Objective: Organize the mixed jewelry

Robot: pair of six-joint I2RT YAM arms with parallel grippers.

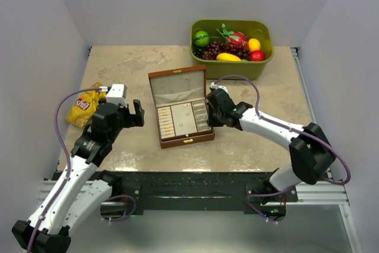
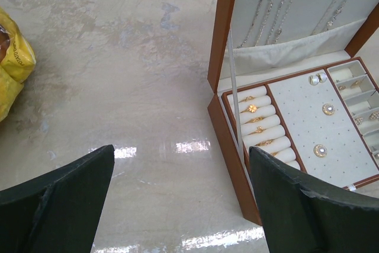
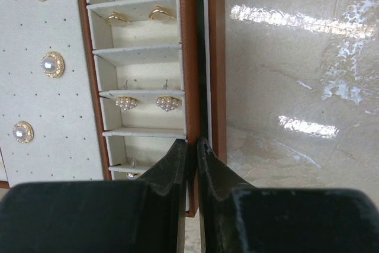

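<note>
The left fingers (image 2: 56, 202) stand wide apart with nothing between them, only bare table (image 2: 136, 87) under the gap. The right fingers (image 3: 169, 170) are drawn together to a thin slit right at the right wall of the box (image 1: 188, 141). They nip the wall's rim.

All the jewelry that shows lies inside the box, grouped by kind:
- The rings (image 2: 254, 109) sit in the rolls at its left.
- The pearl studs (image 3: 52, 63) are pinned on the dotted pad in its middle.
- Small pairs rest in the compartments (image 3: 136, 57) along its right side.
- The chains (image 2: 266, 10) hang in the raised lid (image 1: 177, 87).

The lid stands upright at the far side, which leaves every tray open from above. I judge that the right gripper (image 1: 210, 111) is set at the wall either to steady the box or to start on the compartments just inside it. The closed tips suit thin, small pieces. The left gripper (image 1: 135, 114), spread and idle just left of the box, looks ready to brace that side or to take a piece.

The left arm rises from the near-left and bends at the elbow. Its wrist is tipped down and forward, so its camera looks along the box's left wall. The right arm reaches in low from the near-right, forearm running leftward. Its gripper points down over the box's right edge.

A yellow bag (image 1: 83, 108) lies well left of the box, and a fruit bin (image 1: 231, 68) stands beyond it to the right.
</note>
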